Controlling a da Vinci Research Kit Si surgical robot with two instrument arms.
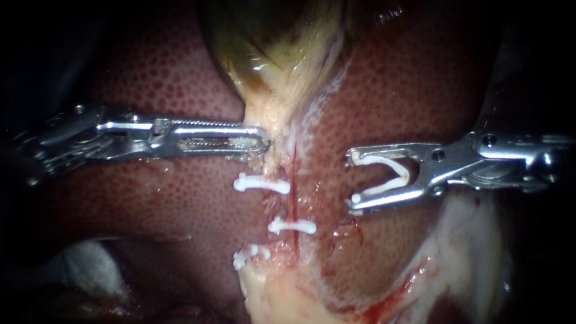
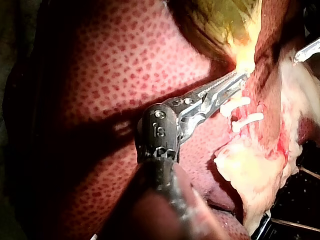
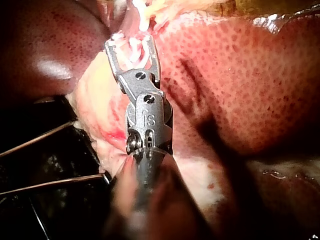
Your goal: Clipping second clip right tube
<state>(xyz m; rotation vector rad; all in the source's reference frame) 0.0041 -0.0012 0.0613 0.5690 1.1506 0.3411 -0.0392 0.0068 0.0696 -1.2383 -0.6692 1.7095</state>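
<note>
My left instrument [image 1: 263,141] comes in from the left, its jaws shut on pale tissue at the gallbladder's [image 1: 270,42] neck; the left wrist view shows the same hold [image 2: 241,76]. A thin red tube [image 1: 293,201] runs down below that hold. Three white clips sit there: one [image 1: 261,184], a second [image 1: 292,227] and a third [image 1: 249,257]. My right instrument [image 1: 354,180] hangs right of the tube, apart from it. Its jaws stand wide apart with an open white clip [image 1: 390,171] seated between them, also seen in the right wrist view [image 3: 133,50].
Dark red mottled liver [image 1: 408,90] lies on both sides of the tube. Pale fatty tissue [image 1: 474,240] spreads under the right instrument's shaft. A white gauze-like patch [image 1: 84,264] lies at the lower left.
</note>
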